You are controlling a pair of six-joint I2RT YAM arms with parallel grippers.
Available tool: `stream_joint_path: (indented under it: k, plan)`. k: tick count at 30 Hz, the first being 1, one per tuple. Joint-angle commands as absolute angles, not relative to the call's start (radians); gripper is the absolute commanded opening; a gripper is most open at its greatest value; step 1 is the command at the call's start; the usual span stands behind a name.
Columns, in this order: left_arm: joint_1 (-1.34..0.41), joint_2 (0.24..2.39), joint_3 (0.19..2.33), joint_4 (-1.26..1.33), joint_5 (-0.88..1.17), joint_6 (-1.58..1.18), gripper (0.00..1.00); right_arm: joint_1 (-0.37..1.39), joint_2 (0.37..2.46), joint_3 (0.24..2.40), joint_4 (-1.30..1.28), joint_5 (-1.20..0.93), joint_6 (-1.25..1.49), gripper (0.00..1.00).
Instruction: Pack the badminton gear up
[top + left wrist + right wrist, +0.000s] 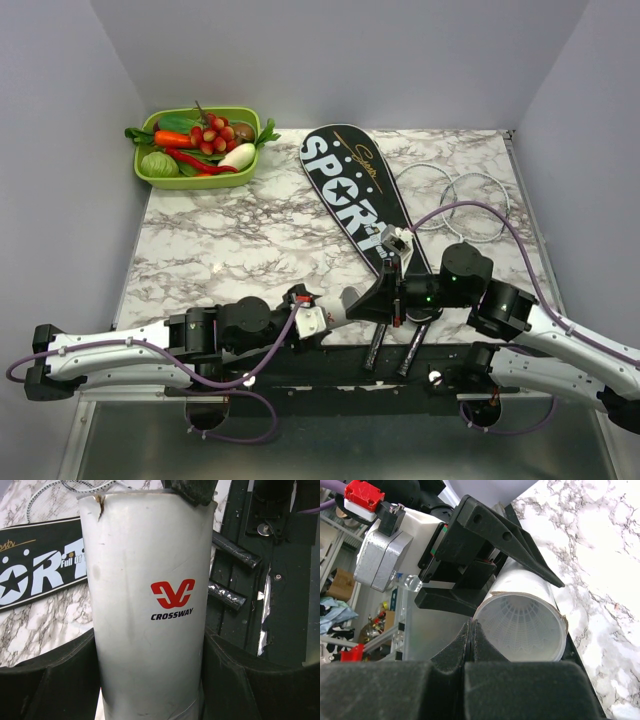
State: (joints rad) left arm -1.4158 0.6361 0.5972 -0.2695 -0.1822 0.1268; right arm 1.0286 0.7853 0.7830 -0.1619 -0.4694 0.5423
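Long white tube (145, 605), red emblem, "CROSSWAY": above the near-centre of the marble-patterned table (220, 240), clamped between the left gripper's (150, 645) jaws. Base cut off; largely hidden from overhead.
Right gripper (471, 635): fingers pressed together at the tube's open rim, contact unclear.
Both arms reach well above the table toward the middle.
Black racket-shaped bag (350, 185), "SPORT": just beyond.
Two silver-framed rackets (432, 186): heads far right, shafts hidden.

light: bright, even | shadows: soft, faint | focus: top view sharp; right hand (470, 645) foreground blurred
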Motion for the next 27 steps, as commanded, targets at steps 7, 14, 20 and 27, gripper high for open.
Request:
stream_joint_path:
  k: [7,14,20,27]
  plan:
    - [-1.422,0.62,0.597,-0.225,-0.176,0.069,0.0,1.046,0.801,0.733,-0.032,-0.495,0.584,0.01]
    - [-1.42,0.594,0.591,-0.21,-0.166,0.072,0.0,1.046,0.802,0.704,0.047,-0.523,0.614,0.15]
    - [-1.422,0.565,0.581,-0.19,-0.143,0.078,0.0,1.051,0.81,0.683,0.1,-0.532,0.637,0.39]
    - [-1.42,0.532,0.574,-0.167,-0.103,0.087,0.0,1.052,0.792,0.655,0.121,-0.468,0.649,0.45]
